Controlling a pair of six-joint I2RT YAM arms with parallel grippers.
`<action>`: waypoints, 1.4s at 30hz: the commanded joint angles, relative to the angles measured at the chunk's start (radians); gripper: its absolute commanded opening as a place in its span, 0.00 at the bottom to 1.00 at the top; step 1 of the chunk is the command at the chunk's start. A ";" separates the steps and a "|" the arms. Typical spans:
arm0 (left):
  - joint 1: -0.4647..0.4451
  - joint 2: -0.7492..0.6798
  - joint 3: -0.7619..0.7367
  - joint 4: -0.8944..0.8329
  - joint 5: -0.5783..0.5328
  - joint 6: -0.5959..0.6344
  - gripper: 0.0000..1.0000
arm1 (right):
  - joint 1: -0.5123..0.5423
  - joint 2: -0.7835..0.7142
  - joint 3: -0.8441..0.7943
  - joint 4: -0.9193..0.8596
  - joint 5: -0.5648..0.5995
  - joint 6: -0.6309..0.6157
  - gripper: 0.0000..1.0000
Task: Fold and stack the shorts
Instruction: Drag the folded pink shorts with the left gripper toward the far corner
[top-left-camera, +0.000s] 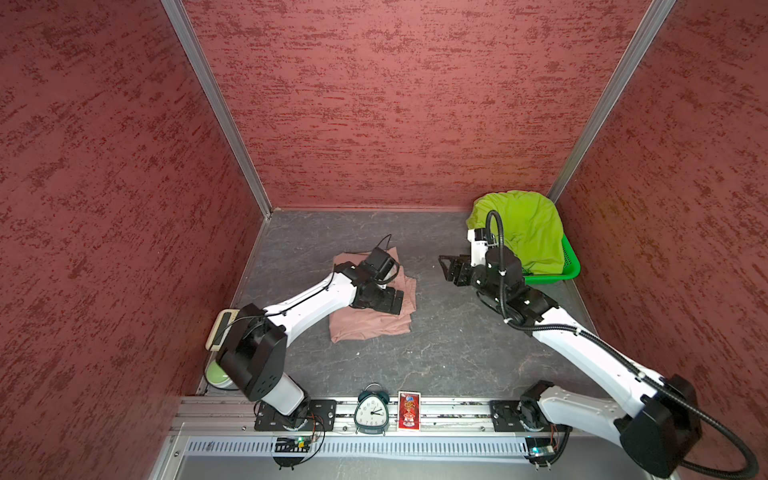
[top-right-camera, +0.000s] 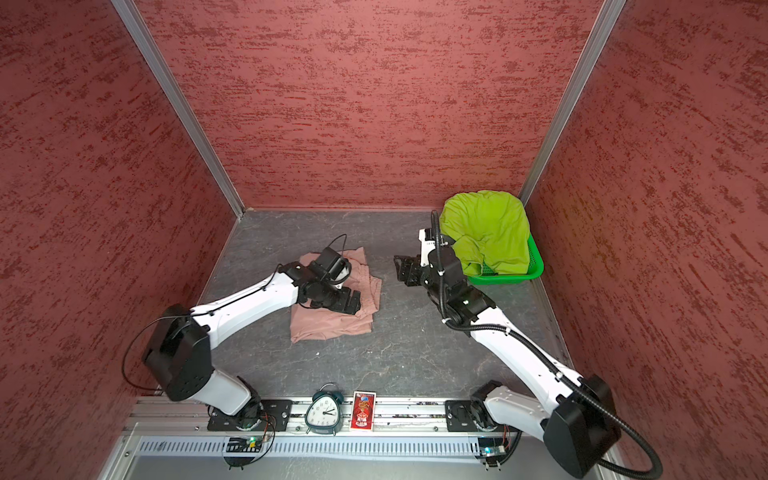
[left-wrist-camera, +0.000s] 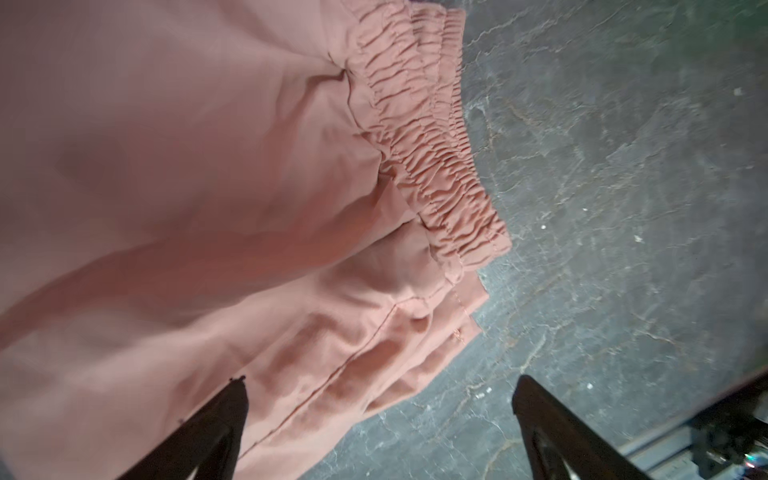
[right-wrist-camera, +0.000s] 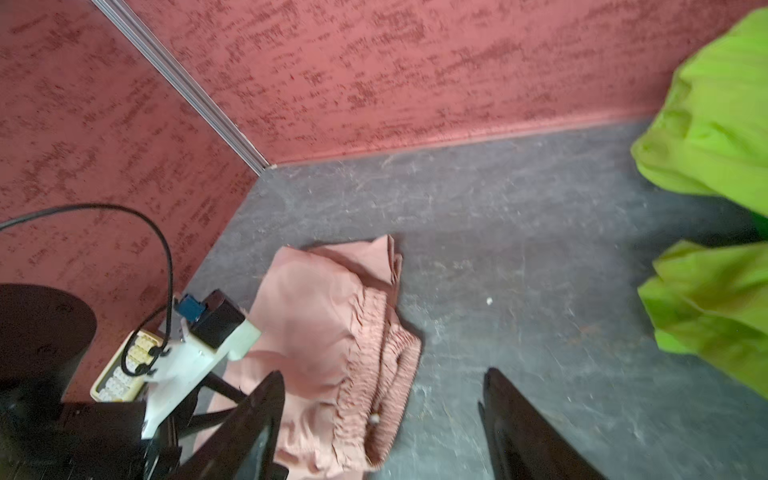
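Between red walls (top-left-camera: 395, 104), grey tabletop (top-left-camera: 436, 340): left end effector (left-wrist-camera: 380, 380), right end effector (right-wrist-camera: 384, 372) both wide, empty.

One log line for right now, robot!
pink shorts: folded | green shorts: heaped in basket | left gripper: open, over pink shorts | right gripper: open, empty

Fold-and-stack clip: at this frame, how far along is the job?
Roughly halfway. Done: the pink shorts lie folded on the table. In hand: nothing; the left pincer hovers open over them, the right pincer is open and empty between them and the basket. Left: the green shorts, heaped unfolded in the basket, need folding and stacking on the pink.
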 joint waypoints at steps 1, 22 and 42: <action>-0.014 0.081 0.034 -0.022 -0.096 0.010 1.00 | -0.022 -0.051 -0.034 -0.064 0.028 0.011 0.76; 0.352 0.369 0.127 0.056 -0.141 0.217 1.00 | -0.038 -0.047 -0.068 -0.028 -0.017 0.025 0.77; 0.555 0.347 0.464 -0.197 -0.111 0.217 0.99 | -0.037 0.086 -0.051 0.028 -0.157 -0.027 0.78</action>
